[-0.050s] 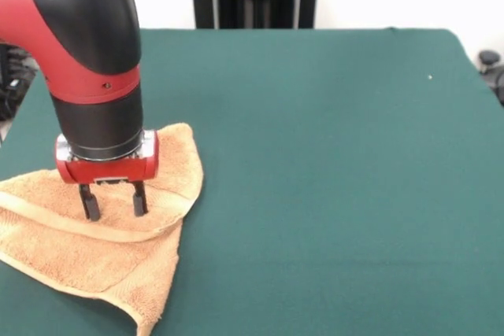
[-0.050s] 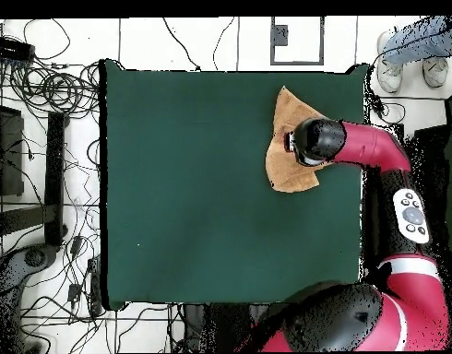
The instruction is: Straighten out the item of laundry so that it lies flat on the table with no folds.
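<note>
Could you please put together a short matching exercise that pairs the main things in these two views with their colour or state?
Things:
1. towel
2. table
3. gripper
4. arm

Colour or state:
A. dark green, flat
B. red and black, reaching down from above
C. tan, folded over on itself
D. open, fingers just above the cloth

Pairs: 1-C, 2-A, 3-D, 4-B

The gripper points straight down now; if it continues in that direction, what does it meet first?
Most likely the towel. The gripper hangs with open jaws just above a folded-over layer of it, and the table lies beneath. The remaining gap is hard to judge.
</note>
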{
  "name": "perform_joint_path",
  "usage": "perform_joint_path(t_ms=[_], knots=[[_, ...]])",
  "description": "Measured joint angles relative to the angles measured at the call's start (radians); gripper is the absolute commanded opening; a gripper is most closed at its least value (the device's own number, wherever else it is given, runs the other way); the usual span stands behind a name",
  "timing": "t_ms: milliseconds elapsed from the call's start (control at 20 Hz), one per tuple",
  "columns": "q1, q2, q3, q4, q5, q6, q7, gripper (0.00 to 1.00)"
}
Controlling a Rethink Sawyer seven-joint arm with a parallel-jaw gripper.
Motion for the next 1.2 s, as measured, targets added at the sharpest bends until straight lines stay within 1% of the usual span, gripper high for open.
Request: perform_joint_path(t_ms=[1200], knots=[[-0.007, -0.013, 0.058, 0.008, 0.0, 0.0, 0.0, 1.0]])
